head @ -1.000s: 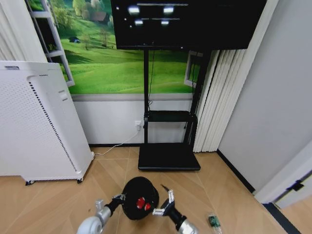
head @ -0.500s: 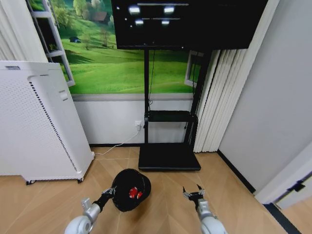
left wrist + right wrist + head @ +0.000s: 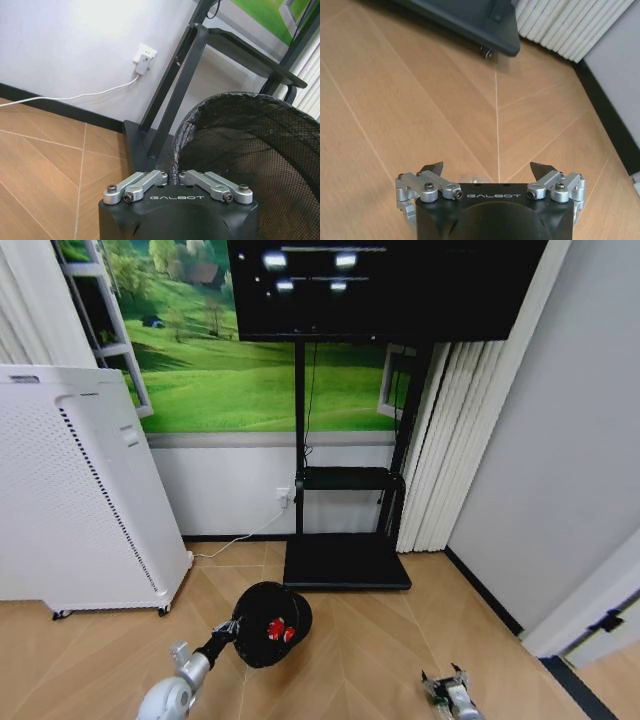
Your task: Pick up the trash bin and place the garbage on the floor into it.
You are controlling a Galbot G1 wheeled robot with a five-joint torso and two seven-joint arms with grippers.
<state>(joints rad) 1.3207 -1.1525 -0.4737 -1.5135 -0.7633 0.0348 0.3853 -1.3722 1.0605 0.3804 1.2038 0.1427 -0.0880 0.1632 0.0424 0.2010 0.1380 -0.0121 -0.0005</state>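
Black mesh fills the right side of my left wrist view: my left gripper (image 3: pixel 176 176) is pinched closed on the rim of the bin (image 3: pixel 272 623), holding it tilted above the wood floor (image 3: pixel 360 640), in front of the TV stand (image 3: pixel 346 562). Red litter (image 3: pixel 277 629) lies inside it. My right gripper (image 3: pixel 488 169) hangs low over the floor at my right, fingers spread wide with nothing between them; something small and clear (image 3: pixel 470 177) peeks out just past its body, partly hidden. The white appliance (image 3: pixel 75 490) stands to my left against the wall.
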